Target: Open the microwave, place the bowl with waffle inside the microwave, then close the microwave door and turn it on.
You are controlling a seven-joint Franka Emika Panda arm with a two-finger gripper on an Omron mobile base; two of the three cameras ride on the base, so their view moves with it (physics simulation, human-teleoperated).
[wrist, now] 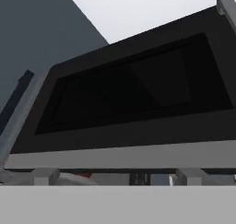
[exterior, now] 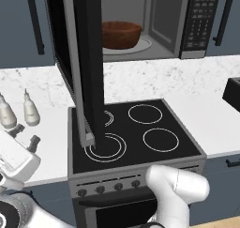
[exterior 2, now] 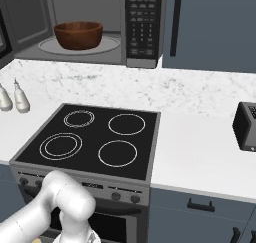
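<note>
The microwave (exterior 2: 100, 24) stands open above the stove (exterior 2: 95, 139); the bowl with waffle (exterior 2: 78, 35) sits on the round turntable (exterior 2: 110, 46) inside its grey cavity, the waffle itself hidden below the bowl's rim; the microwave door (exterior: 86, 63) swings out over the stove, seen edge-on from the left, its top cut off; in the hand view the door's dark glass (wrist: 133, 94) looms close; the gripper (exterior: 26, 137) hangs low beside two white bottles (exterior: 18, 110) on the table (exterior 2: 200, 147), and I cannot tell its opening.
</note>
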